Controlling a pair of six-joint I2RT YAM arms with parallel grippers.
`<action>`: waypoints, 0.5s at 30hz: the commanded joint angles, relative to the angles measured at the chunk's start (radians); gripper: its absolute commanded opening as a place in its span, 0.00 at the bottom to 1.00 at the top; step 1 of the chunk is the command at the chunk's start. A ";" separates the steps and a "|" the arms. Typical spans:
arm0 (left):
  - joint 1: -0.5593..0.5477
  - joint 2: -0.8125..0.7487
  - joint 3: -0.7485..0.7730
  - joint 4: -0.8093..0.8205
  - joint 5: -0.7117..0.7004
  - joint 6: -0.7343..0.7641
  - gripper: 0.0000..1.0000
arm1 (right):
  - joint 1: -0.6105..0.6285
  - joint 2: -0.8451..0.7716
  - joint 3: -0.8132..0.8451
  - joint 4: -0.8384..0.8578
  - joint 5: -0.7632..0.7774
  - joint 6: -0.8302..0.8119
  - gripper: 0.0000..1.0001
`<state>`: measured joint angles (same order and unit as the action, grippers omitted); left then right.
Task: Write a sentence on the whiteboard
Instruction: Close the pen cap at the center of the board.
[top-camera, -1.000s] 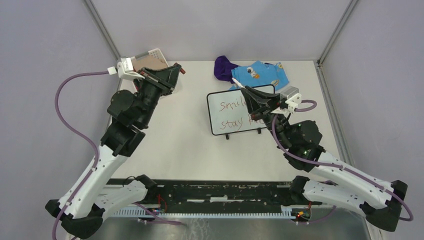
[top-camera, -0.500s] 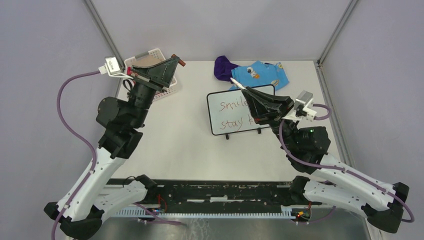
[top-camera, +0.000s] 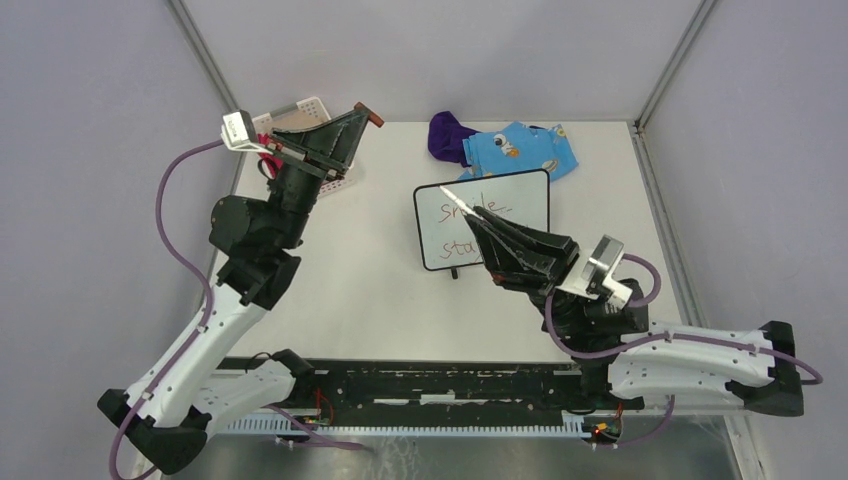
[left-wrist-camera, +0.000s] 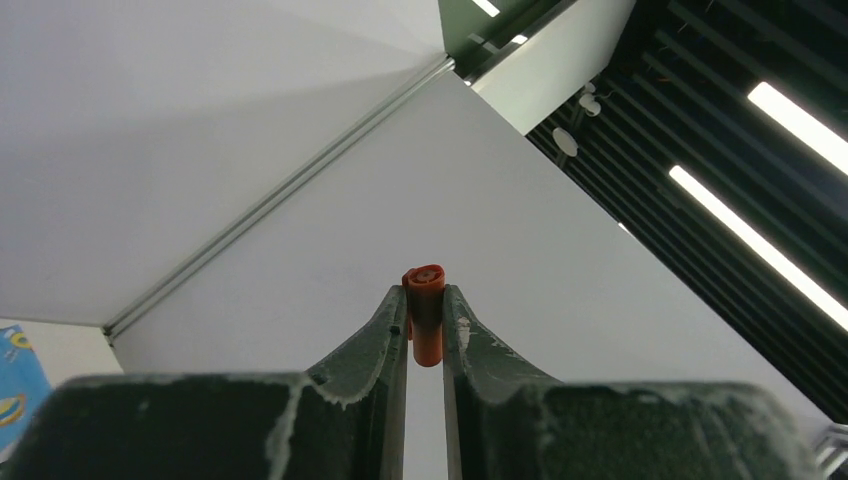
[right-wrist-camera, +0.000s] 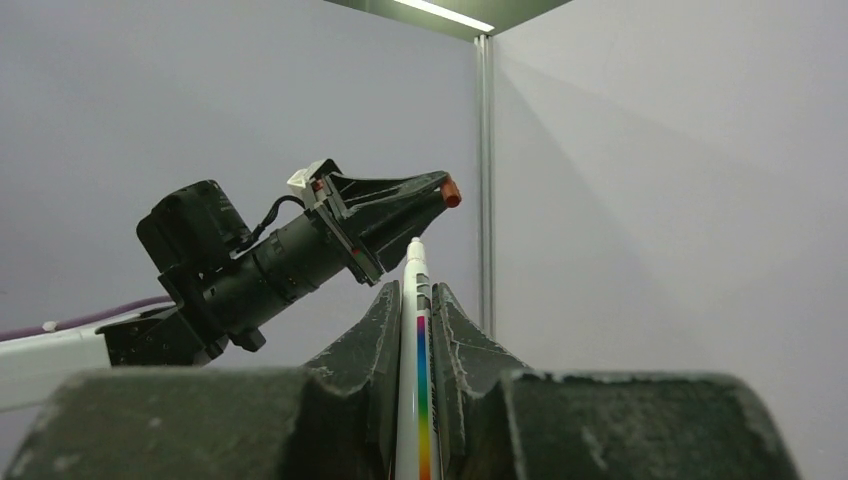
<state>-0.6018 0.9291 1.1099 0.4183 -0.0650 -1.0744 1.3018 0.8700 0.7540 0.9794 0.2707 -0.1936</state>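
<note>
The whiteboard (top-camera: 526, 203) stands on two small black feet at mid-table. Reddish-brown words of the sentence (top-camera: 462, 210) show on it in two lines, the lower line's right end hidden behind my right gripper. My right gripper (top-camera: 480, 215) hovers over the board, shut on a white marker (top-camera: 453, 197) with a rainbow stripe (right-wrist-camera: 416, 300), tip pointing up and left. My left gripper (top-camera: 364, 114) is raised at the back left, shut on an orange-red cap (left-wrist-camera: 425, 322). In the right wrist view the left gripper (right-wrist-camera: 432, 193) and its cap (right-wrist-camera: 451, 191) show just beyond the marker tip.
A white slatted basket (top-camera: 316, 106) sits at the back left, mostly behind the left arm. A blue patterned cloth (top-camera: 525, 148) and a purple cloth (top-camera: 447, 136) lie behind the whiteboard. Grey walls and metal posts enclose the table.
The right arm has drawn back toward the near edge and raised the marker higher above the board. The left gripper has risen and turned with the cap.
</note>
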 joint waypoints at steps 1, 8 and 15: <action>0.003 0.001 0.010 0.105 0.021 -0.127 0.02 | 0.066 0.045 0.002 0.207 0.064 -0.188 0.00; 0.003 0.044 0.045 0.113 0.094 -0.232 0.02 | 0.067 0.110 0.060 0.210 0.074 -0.182 0.00; 0.003 0.067 0.026 0.122 0.165 -0.280 0.02 | 0.068 0.123 0.068 0.208 0.094 -0.172 0.00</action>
<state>-0.6014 0.9951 1.1152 0.4816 0.0280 -1.2854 1.3651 0.9962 0.7742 1.1286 0.3393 -0.3573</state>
